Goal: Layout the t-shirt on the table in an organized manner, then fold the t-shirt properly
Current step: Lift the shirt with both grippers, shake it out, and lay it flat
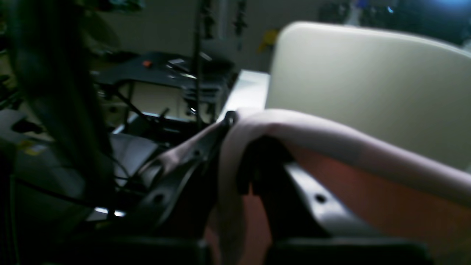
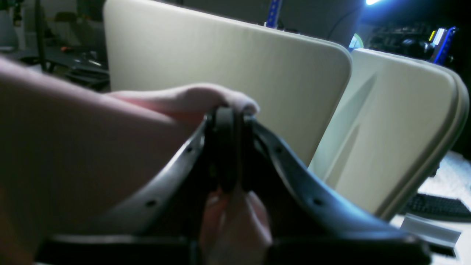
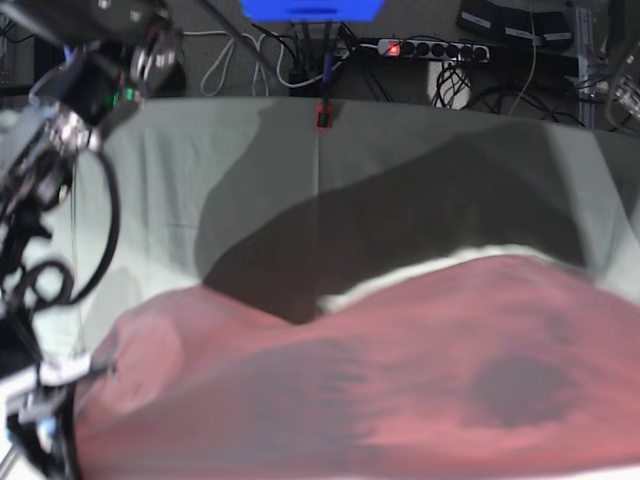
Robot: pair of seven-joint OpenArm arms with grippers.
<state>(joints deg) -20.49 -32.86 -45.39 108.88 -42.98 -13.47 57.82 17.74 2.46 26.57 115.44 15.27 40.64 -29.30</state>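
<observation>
Both end effectors (image 1: 230,121) (image 2: 228,117) pinch the blurred t-shirt (image 3: 400,380), which hides much of the table (image 3: 250,170).

The t-shirt (image 3: 400,380) is soft, matt pink cloth. The table (image 3: 250,170) wears creased, matt grey-green cloth. The right gripper (image 2: 228,147) looks like smooth, slightly glossy black plastic.

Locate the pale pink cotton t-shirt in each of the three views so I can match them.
Left wrist: the pale pink cotton t-shirt drapes from centre to the right edge, pinched in the left gripper.
Right wrist: it fills the left side, bunched at the right gripper.
Base: it spans the lower half, lifted off the table.
Shared landmark: the shirt's gripped edge.
</observation>
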